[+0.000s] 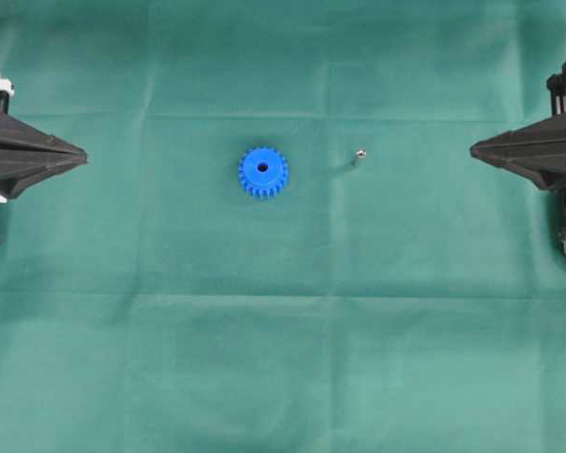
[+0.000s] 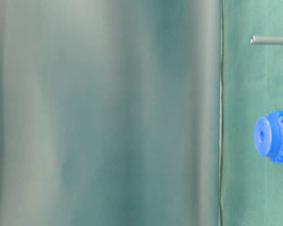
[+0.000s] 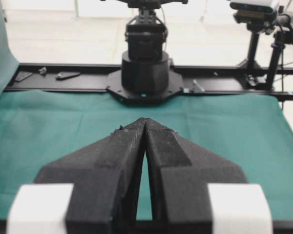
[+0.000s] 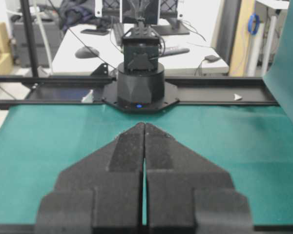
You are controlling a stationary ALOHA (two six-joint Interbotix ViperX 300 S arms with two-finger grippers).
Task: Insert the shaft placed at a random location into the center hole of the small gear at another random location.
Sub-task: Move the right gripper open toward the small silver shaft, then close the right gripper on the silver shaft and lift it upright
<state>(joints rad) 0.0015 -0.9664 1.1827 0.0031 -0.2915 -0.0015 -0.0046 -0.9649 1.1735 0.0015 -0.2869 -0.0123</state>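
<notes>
The small gear [image 1: 262, 172] lies flat on the green-covered bench [image 1: 283, 359] near the middle, hub up, its center hole [image 1: 262, 168] unoccupied. At the left edge, the left end effector [image 1: 80, 152] is fully closed and empty; at the right edge, the right end effector [image 1: 474, 149] is likewise closed and empty. The shaft [image 1: 360, 153] stands upright, right of the gear and apart from it.
</notes>
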